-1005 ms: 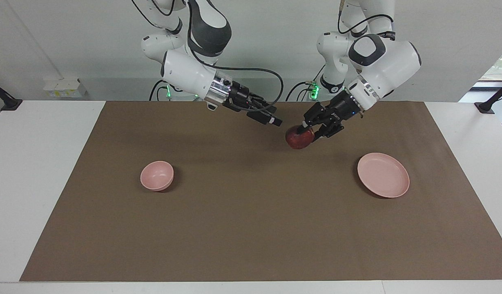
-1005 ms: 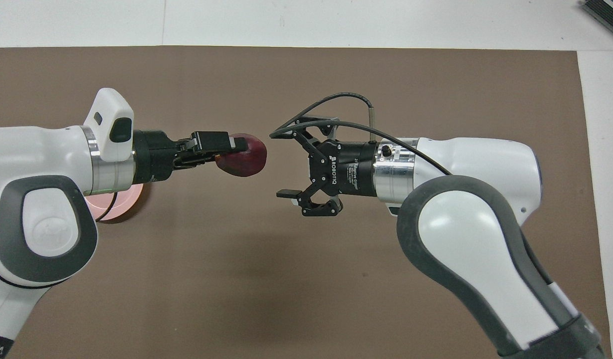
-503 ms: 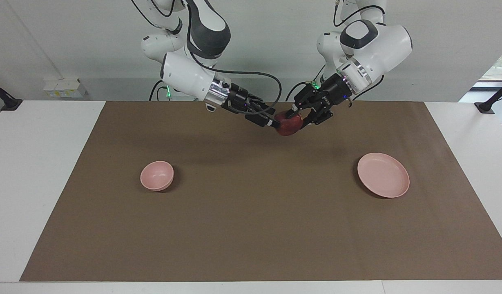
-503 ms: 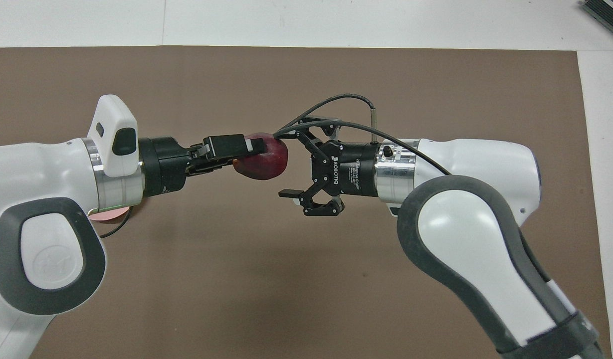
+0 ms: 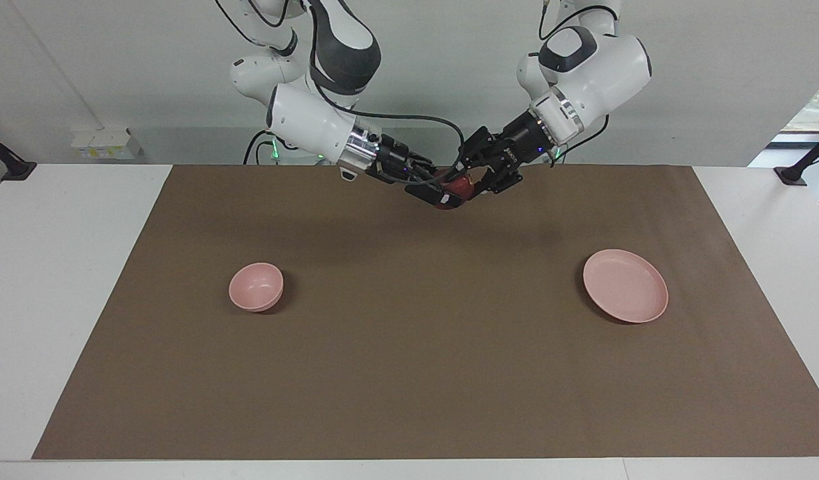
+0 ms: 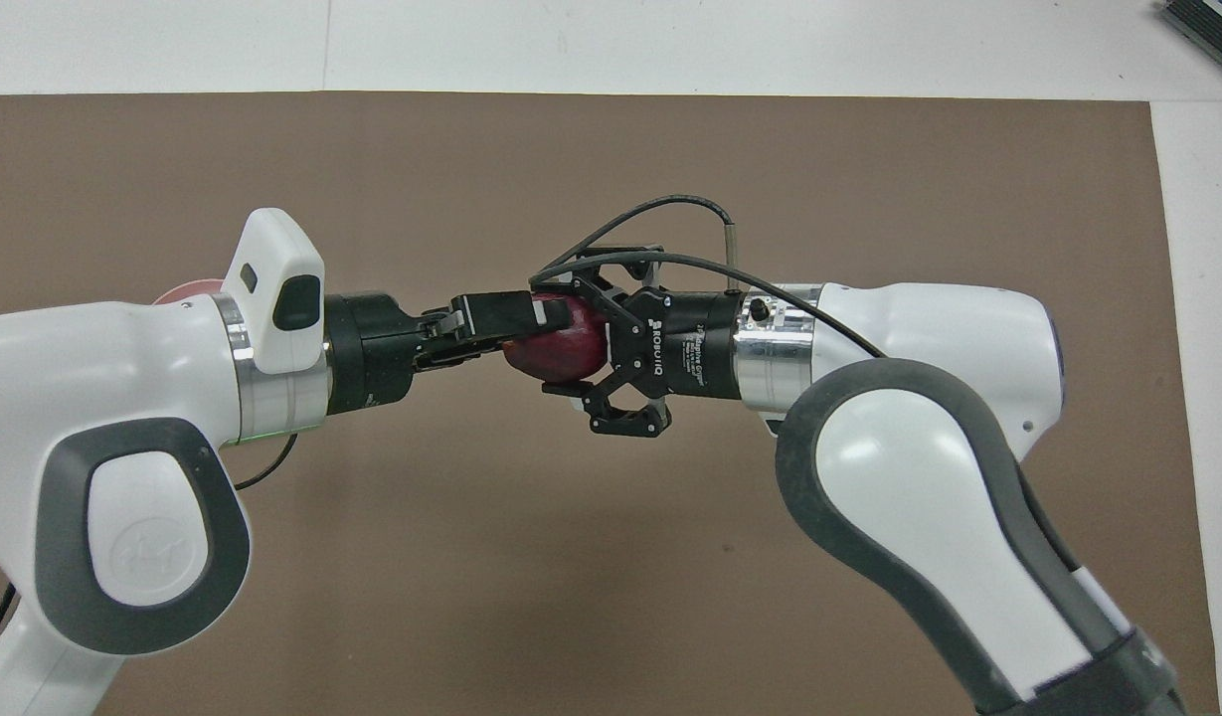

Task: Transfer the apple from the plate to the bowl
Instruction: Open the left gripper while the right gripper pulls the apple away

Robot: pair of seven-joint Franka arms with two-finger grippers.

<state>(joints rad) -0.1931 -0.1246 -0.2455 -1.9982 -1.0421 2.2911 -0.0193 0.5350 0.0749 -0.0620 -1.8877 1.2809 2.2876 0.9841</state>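
Apple [image 5: 457,191] aloft mid-bench, clenched in left pincer [image 5: 464,184]; right pincer [image 5: 442,192] spread wide around it. Plate [image 5: 625,285] and bowl [image 5: 256,287] lying bare below, well apart.

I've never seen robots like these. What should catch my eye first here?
Look at the middle of the brown mat, up in the air: the left claw grips a dark red apple, and the right claw has its fingers spread around that same apple, as if to take it over. Down on the mat sit an empty pink plate toward the left arm's end and an empty pink bowl toward the right arm's end.
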